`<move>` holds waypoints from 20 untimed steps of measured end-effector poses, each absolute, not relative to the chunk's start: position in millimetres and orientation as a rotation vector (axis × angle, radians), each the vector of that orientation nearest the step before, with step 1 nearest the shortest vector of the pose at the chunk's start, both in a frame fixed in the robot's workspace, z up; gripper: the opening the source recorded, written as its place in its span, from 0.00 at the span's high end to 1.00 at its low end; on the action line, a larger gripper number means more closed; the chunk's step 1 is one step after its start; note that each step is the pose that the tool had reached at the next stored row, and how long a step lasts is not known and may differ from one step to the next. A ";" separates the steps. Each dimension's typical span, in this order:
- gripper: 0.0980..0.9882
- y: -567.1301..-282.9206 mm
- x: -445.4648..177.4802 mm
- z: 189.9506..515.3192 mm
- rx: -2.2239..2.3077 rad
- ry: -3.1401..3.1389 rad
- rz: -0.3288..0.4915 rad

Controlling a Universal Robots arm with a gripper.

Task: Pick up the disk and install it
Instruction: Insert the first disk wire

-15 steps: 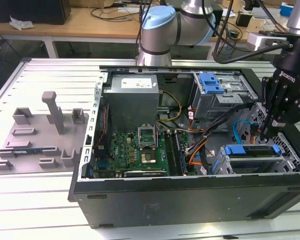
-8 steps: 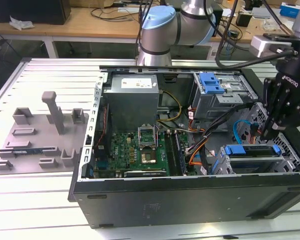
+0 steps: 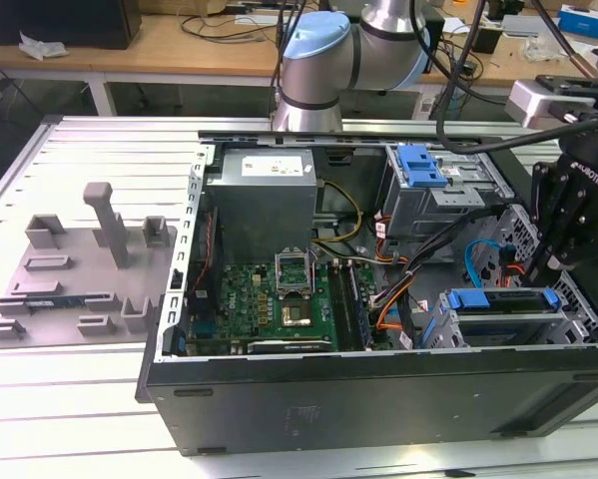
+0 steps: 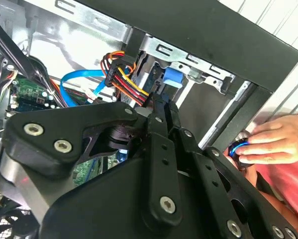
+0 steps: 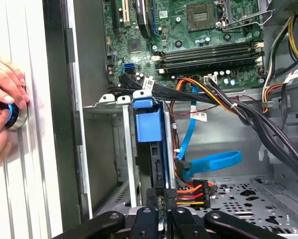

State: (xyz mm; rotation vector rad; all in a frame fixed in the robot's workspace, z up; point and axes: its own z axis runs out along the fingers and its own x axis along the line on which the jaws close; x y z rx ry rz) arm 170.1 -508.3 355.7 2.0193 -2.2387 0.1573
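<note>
On the bench [image 3: 69, 399], off the computer case [image 3: 378, 399] toward the exterior view's left, sits a grey fixture [image 3: 79, 269]. Inside the case, there's the motherboard [image 3: 269, 294] on its floor. At the case's end toward the exterior view's right, the disk [image 3: 503, 299] is slotted in the near-corner bay, blue carrier up. The tool [image 3: 550, 261] hangs just above it, closed. In the first wrist view, outside the case wall, a hand [image 5: 2, 94] rests on a knob [image 5: 14, 114].

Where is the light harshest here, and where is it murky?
In the second wrist view, glare washes the metal wall out to near white; in the first wrist view the motherboard is evenly lit while the bay beside the disk lies in shadow; in the exterior view the case's black wall is dark against the bright table.
</note>
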 end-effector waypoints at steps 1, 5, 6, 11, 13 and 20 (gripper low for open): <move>0.93 -508.3 170.1 355.7 2.019 -2.239 0.157; 0.93 -508.4 170.1 355.7 2.020 -2.240 0.156; 0.93 -508.5 170.1 355.8 2.021 -2.241 0.153; 0.93 -508.3 170.1 355.6 2.024 -2.244 0.147; 0.93 -507.5 170.0 355.7 2.024 -2.244 0.147; 0.93 -505.9 170.0 354.8 1.992 -2.271 0.144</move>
